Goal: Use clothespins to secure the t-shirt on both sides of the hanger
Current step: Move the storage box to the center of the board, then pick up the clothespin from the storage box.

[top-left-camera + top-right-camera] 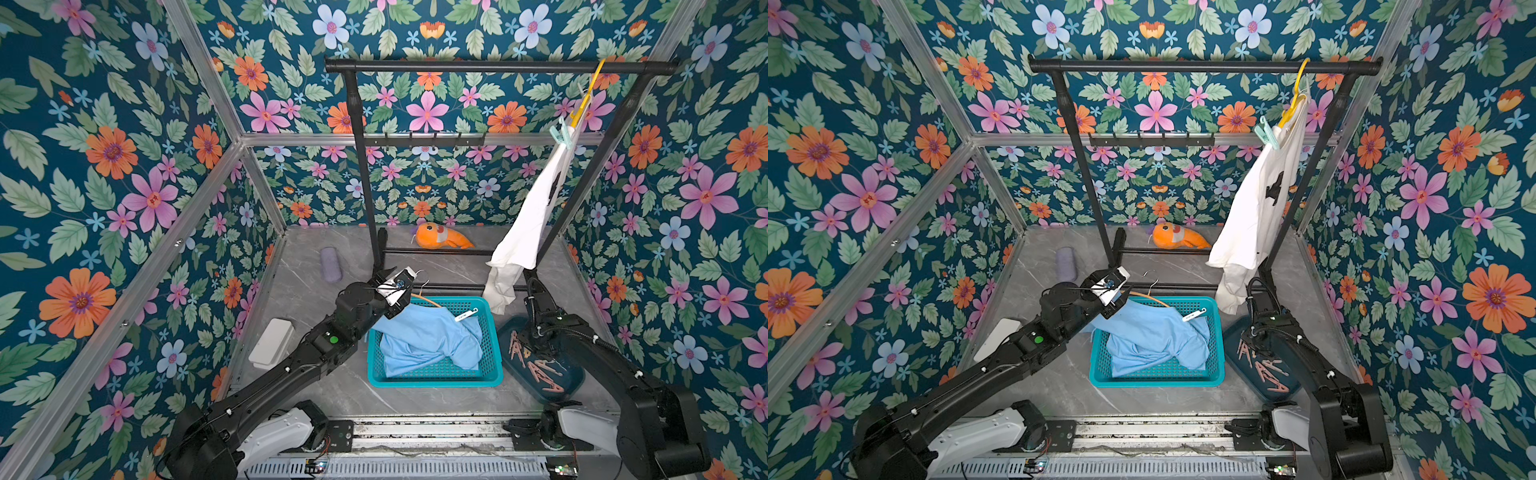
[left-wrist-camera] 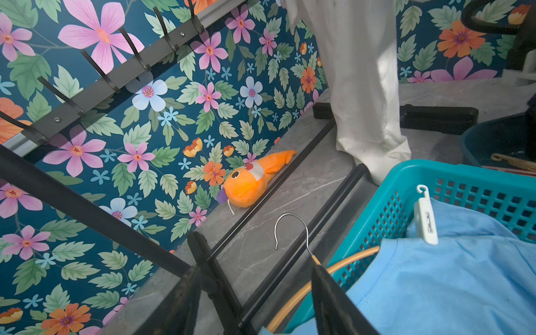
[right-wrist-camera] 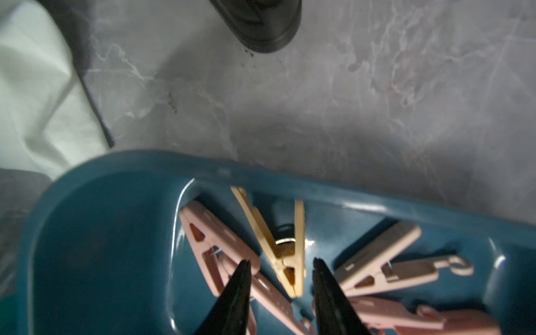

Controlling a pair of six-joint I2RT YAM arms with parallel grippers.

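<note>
Two claws, two t-shirts, two hangers. The right claw hangs low in a dark blue tray with its jaws apart. One cream-yellow clothespin lies between them with a gap on each side, so it is not clamped. A pink clothespin lies on one side of this claw, partly under a fingertip. A pale hooked clothespin lies on the other side, and another pink one lies back toward the wrist. That makes four here; both top views show more pink pegs in the tray, too tangled to count.

The left claw has its jaws apart and holds nothing. One fingertip sits just beside the neck of a wood-toned hanger. Beside this claw a blue t-shirt fills the single teal basket, and one white clothespin lies on the shirt.

Above and beyond the right claw, a white t-shirt hangs from a yellow hanger on the one black rack. One mint green clothespin grips its near shoulder.

The pegs are slim plastic wedges with a spring at mid-length.

The tabletop is grey marble-patterned. Beyond the left claw lie an orange plush fish and a lilac roll, and a white box sits beside its arm. Dark teal floral wallpaper lines the walls, held in an aluminium frame.
</note>
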